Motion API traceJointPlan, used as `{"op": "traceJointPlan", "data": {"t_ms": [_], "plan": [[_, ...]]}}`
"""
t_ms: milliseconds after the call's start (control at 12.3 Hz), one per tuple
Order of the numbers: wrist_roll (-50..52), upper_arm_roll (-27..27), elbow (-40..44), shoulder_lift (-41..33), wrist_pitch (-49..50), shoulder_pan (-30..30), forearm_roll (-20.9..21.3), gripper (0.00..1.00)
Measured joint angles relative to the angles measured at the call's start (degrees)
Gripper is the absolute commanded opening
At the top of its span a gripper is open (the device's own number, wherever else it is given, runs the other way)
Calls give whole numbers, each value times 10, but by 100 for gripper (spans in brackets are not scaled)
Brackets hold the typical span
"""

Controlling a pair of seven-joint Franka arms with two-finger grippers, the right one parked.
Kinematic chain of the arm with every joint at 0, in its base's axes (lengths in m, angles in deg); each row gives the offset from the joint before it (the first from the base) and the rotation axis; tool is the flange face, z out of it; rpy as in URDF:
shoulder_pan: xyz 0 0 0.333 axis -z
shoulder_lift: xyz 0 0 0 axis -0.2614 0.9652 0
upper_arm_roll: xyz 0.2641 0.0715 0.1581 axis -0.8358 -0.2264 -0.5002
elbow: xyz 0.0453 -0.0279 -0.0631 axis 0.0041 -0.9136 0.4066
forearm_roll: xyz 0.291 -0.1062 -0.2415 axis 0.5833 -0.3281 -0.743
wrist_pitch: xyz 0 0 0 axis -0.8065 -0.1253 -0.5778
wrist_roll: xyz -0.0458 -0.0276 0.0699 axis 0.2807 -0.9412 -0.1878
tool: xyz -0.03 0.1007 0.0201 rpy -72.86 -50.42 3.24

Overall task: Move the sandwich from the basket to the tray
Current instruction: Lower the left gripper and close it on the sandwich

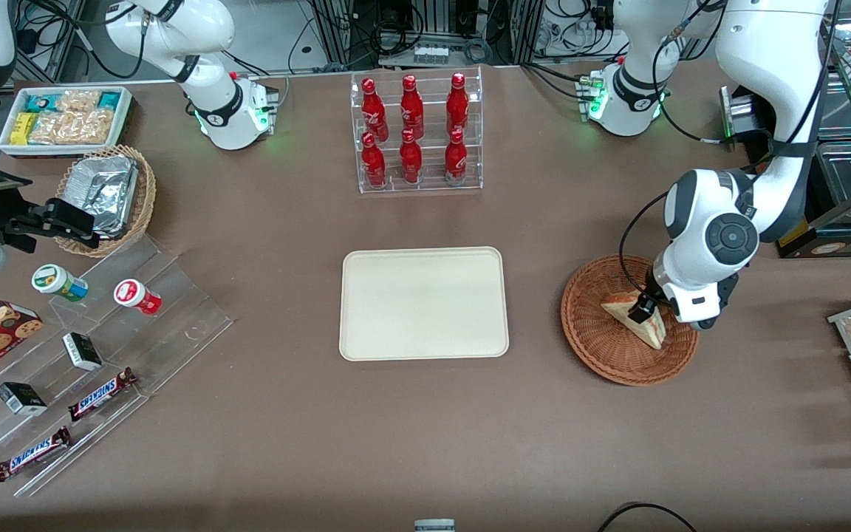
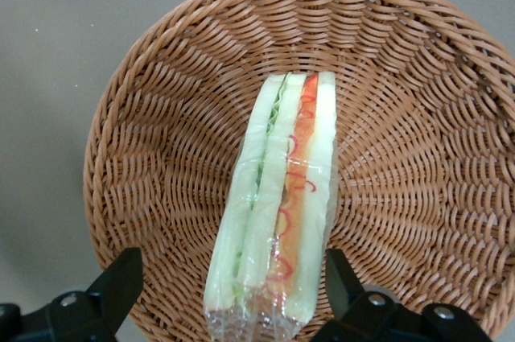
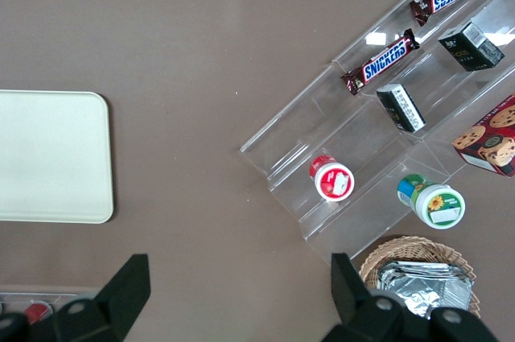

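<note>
While the cream tray (image 1: 424, 303) lay bare on the table (image 1: 425, 428), the wicker basket (image 1: 595, 343) held the wrapped sandwich (image 2: 278, 205) upright. The jaws (image 2: 225, 290) stood wide, straddling it; closing squarely on the bread faces seemed best. Their mounts were partly cut off.

Left arm (image 1: 758, 111): glossy white rounded shells, joined by dark grey to black bands; a round dark cap with a ring of small recesses is seen on the wrist joint (image 1: 730, 238); a black cable (image 1: 629, 244) is looped beside the wrist; green status lights are noted at the white domed base (image 1: 621, 100). The gripper (image 1: 647, 309), over the basket, is carried on a white block; its fingers (image 2: 117, 282) are black, wedge-shaped, and set wide apart; silver screw heads are seen on the black finger mounts.
</note>
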Motion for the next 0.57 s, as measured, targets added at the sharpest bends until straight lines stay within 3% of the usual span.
{"op": "traceJointPlan", "data": {"t_ms": [81,162,568], "plan": [[3,0,-1,0,-2,0,0,20],[12,0,-1,0,-3,0,0,0],[30,0,17,1,3,0,0,0]]}}
